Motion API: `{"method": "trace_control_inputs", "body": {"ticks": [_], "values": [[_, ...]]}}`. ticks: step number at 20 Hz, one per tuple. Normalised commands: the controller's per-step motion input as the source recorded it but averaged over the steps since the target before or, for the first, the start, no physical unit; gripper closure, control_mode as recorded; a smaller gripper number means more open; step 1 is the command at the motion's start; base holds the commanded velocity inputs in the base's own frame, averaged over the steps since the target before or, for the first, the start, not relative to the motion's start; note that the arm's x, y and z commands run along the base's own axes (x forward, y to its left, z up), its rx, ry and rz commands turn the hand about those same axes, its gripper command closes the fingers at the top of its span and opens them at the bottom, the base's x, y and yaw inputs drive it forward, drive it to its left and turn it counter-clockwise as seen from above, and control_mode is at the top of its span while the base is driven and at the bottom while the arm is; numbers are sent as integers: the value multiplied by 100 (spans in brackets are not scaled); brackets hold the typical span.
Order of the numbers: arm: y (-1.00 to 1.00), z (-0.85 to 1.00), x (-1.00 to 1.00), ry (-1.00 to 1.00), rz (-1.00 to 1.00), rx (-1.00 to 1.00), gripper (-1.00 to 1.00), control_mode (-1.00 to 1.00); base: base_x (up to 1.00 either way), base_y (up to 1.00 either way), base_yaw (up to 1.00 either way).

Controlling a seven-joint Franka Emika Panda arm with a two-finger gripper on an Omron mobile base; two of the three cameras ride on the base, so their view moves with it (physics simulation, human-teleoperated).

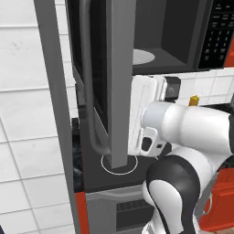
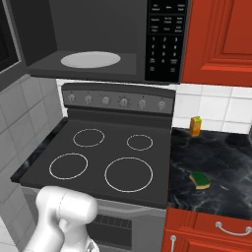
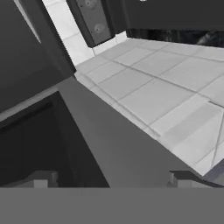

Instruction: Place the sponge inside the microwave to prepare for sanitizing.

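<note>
My gripper [image 3: 111,180] shows two dark tips set wide apart with nothing between them, close against the grey-framed door [image 1: 119,82], which is swung open. The microwave [image 2: 98,44] cavity gapes, white turntable [image 2: 90,59] bare. The sponge [image 2: 200,179] lies flat on the black marbled counter [image 2: 221,162], right of the smooth stove [image 2: 103,157].

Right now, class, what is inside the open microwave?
Inside the microwave sits a white turntable, bare. The sponge lies on the counter. The door covers part of the cavity in the left base view.
</note>
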Motion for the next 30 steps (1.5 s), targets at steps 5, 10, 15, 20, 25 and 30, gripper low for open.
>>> {"method": "trace_control_inputs", "body": {"ticks": [5,10,15,20,25,30], "values": [[0,-12,-11,10,-16,2,-100,-100,0,0,0],[-2,-8,10,16,-1,0,-100,-100,0,0,0],[-45,0,7,0,8,1,-100,-100,0,0,0],[-98,-10,36,4,17,5,-100,-100,0,0,0],[-82,-16,36,0,6,-10,-100,-100,0,0,0],[-40,-5,4,-9,2,-18,-100,-100,0,0,0]]}}
